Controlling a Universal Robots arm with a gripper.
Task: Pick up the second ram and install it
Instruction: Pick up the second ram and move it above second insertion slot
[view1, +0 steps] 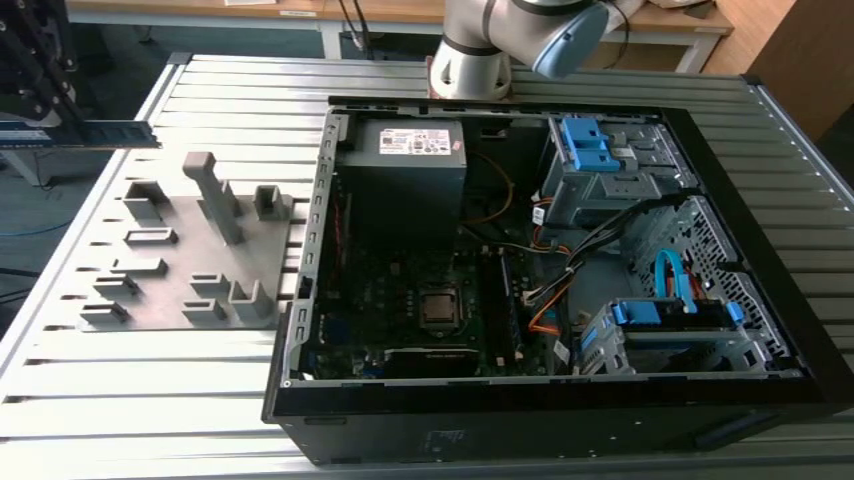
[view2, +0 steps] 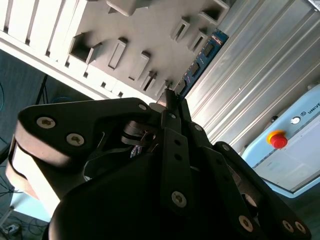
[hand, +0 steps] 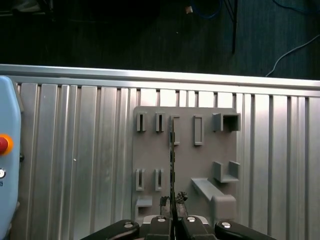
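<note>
The second ram (view1: 114, 133), a thin dark stick with a bluish patch, hangs in the air at the exterior view's far left, above the table's edge and beyond the grey holder plate (view1: 187, 255). My gripper (view1: 27, 125) is shut on the middle part of it. In the second wrist view the ram (view2: 202, 57) sticks out from between the fingertips of the gripper (view2: 170, 97) towards the plate (view2: 150, 30). The first wrist view looks along the ram's (hand: 172, 160) thin edge, with the gripper (hand: 172, 202) over the plate (hand: 185, 150).
An open computer case (view1: 307, 300) lies on the slatted metal table (view1: 160, 400), to the exterior view's right of the plate, with its motherboard (view1: 400, 300) exposed. The arm's base (view1: 467, 65) stands behind the case. A light blue box with a red button (view2: 277, 139) sits beside the table.
</note>
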